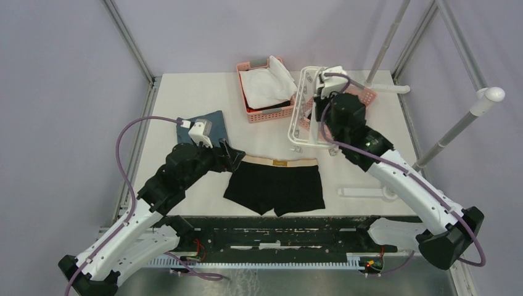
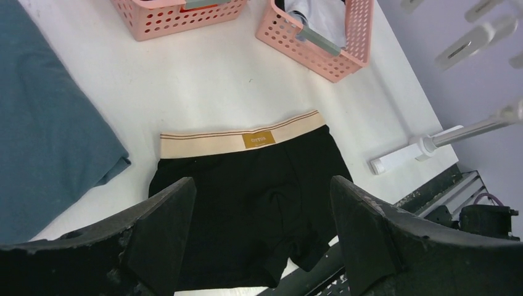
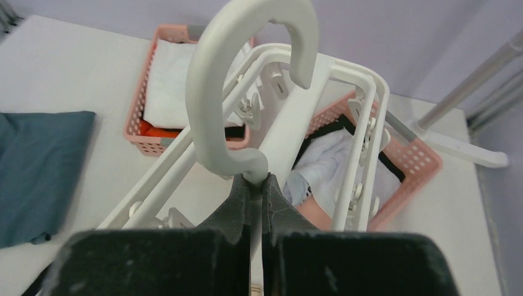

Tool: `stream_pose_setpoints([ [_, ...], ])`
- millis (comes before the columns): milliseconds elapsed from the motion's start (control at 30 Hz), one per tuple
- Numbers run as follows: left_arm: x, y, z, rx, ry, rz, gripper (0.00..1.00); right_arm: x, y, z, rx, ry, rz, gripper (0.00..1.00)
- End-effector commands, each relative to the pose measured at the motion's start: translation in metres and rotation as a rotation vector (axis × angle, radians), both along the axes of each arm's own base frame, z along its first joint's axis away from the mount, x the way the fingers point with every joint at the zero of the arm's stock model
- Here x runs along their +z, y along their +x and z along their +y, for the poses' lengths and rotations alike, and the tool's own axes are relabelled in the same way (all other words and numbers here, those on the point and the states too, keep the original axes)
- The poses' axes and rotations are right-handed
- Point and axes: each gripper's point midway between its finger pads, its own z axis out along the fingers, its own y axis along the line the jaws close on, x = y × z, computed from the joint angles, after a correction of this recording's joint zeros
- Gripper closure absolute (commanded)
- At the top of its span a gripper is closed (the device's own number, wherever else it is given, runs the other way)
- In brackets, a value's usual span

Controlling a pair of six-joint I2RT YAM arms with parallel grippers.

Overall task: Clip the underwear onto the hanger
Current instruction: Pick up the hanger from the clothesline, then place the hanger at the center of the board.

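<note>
The underwear (image 1: 275,185), black boxer briefs with a tan waistband (image 2: 242,140), lies flat near the table's front edge. My left gripper (image 1: 233,155) hovers by the waistband's left end, open with nothing between its fingers (image 2: 159,234); the black fabric (image 2: 259,203) shows in the gap. The hanger (image 1: 306,111), a white plastic frame with dangling clips, is held tilted above the table at the back right. My right gripper (image 3: 255,182) is shut on the base of the hanger's hook (image 3: 247,74).
Two pink mesh baskets stand at the back: one with a white garment (image 1: 264,86), one behind the hanger (image 1: 365,94). A folded blue-grey cloth (image 1: 200,127) lies left. A white pole base (image 1: 367,192) lies right of the underwear. Metal frame poles (image 1: 456,126) rise at right.
</note>
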Motion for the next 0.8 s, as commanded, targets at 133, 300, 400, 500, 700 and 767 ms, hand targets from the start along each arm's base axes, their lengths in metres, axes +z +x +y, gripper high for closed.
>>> stream_pose_setpoints([
  [133, 0.050, 0.000, 0.028, 0.124, -0.048, -0.098, 0.12, 0.029, -0.048, -0.009, -0.596, 0.050, -0.174, 1.00],
  [300, 0.061, -0.010, 0.045, 0.157, -0.048, -0.134, 0.11, 0.000, -0.068, 0.023, -0.730, 0.165, -0.179, 1.00],
  [400, 0.066, -0.017, 0.053, 0.168, -0.045, -0.142, 0.11, 0.000, -0.083, 0.041, -0.868, 0.106, -0.290, 1.00],
  [500, 0.069, -0.024, 0.059, 0.168, -0.047, -0.153, 0.11, -0.015, -0.085, 0.073, -0.857, 0.164, -0.276, 1.00],
  [700, 0.073, -0.032, 0.065, 0.162, -0.042, -0.159, 0.11, -0.057, -0.073, 0.113, -0.887, 0.177, -0.164, 1.00],
  [767, 0.073, -0.034, 0.065, 0.158, -0.043, -0.159, 0.11, -0.072, -0.067, 0.119, -0.899, 0.188, -0.127, 1.00],
])
